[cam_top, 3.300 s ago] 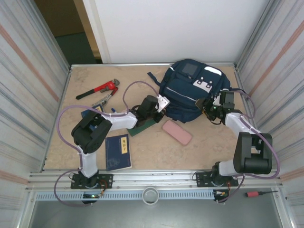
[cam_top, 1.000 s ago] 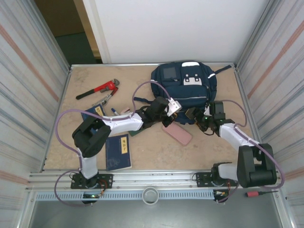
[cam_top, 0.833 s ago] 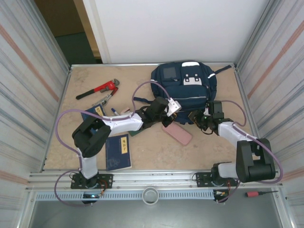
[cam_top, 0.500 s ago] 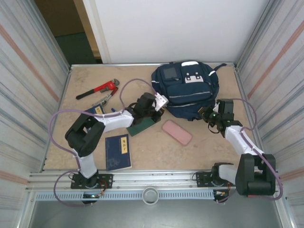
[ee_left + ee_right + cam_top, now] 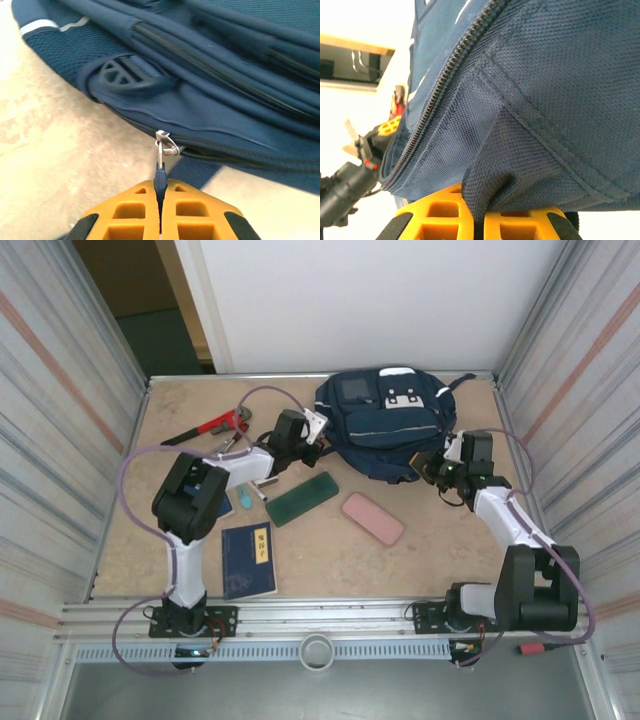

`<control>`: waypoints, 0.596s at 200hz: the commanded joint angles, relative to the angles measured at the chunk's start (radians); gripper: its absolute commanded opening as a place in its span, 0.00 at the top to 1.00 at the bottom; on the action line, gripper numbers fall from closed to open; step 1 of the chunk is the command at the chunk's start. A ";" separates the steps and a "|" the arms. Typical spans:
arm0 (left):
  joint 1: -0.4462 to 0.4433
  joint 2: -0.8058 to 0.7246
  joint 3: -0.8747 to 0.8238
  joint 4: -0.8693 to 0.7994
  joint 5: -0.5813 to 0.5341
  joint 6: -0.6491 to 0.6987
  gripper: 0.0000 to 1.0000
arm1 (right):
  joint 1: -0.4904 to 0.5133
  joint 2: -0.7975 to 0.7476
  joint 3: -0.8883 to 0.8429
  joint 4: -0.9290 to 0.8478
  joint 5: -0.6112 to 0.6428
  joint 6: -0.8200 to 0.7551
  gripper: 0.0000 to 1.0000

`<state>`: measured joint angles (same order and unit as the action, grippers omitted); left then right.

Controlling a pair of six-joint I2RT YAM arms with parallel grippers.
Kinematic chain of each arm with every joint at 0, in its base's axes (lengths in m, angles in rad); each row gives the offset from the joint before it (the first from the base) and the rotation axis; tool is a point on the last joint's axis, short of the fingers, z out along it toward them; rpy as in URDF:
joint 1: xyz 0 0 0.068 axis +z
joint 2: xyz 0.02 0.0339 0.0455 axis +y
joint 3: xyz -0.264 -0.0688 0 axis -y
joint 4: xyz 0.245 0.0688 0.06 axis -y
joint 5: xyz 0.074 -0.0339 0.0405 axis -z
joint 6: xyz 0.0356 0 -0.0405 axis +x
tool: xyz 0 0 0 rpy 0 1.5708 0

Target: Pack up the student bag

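Unzipping looks to be the step in hand. The bag point(image 5: 388, 428) lies at the far middle of the table point(image 5: 330, 565), front pocket up. The left gripper point(image 5: 160, 192) is pinched tight on the zip pull point(image 5: 160, 172), a dark tab hanging from a small metal ring at the bag's near left corner. How far that zip is open I cannot tell. The right gripper point(image 5: 477, 214), at the bag's near right edge, is clamped on a fold of the navy fabric, with a run of zip teeth just above it. So one arm seems to anchor the bag while the other has the slider.

The next move likely calls for letting go of the pull, then of the cloth in the right grip. If the fabric slips, the whole bag may slide instead of opening.

The things to pack wait on the table: a green case point(image 5: 303, 498) and a pink case point(image 5: 372, 518) near the bag, and a blue booklet point(image 5: 248, 560) nearer the arms. A red wrench point(image 5: 207, 427) sits far left.

The booklet carries a gold emblem, too small to read. The bag's white patches show no legible writing.
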<state>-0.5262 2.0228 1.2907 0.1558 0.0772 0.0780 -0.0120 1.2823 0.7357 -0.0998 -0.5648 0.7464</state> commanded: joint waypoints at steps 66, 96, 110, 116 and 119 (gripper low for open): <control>0.033 -0.281 -0.214 0.069 -0.024 -0.075 0.52 | 0.099 0.110 0.043 -0.014 0.018 -0.062 1.00; -0.019 -0.383 -0.285 0.094 0.087 -0.020 0.35 | 0.110 0.151 0.013 -0.034 0.096 -0.068 0.92; -0.066 -0.349 -0.233 0.034 0.072 0.068 0.29 | 0.109 0.154 0.009 -0.070 0.126 -0.085 0.75; -0.082 -0.326 -0.198 0.000 0.060 0.096 0.28 | 0.109 0.145 0.006 -0.082 0.129 -0.093 0.69; -0.088 -0.310 -0.180 -0.018 0.050 0.106 0.28 | 0.109 0.139 0.005 -0.088 0.130 -0.098 0.65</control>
<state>-0.5480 1.6550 1.0340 0.2020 0.1024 0.0662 0.0933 1.4311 0.7494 -0.1406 -0.4835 0.6968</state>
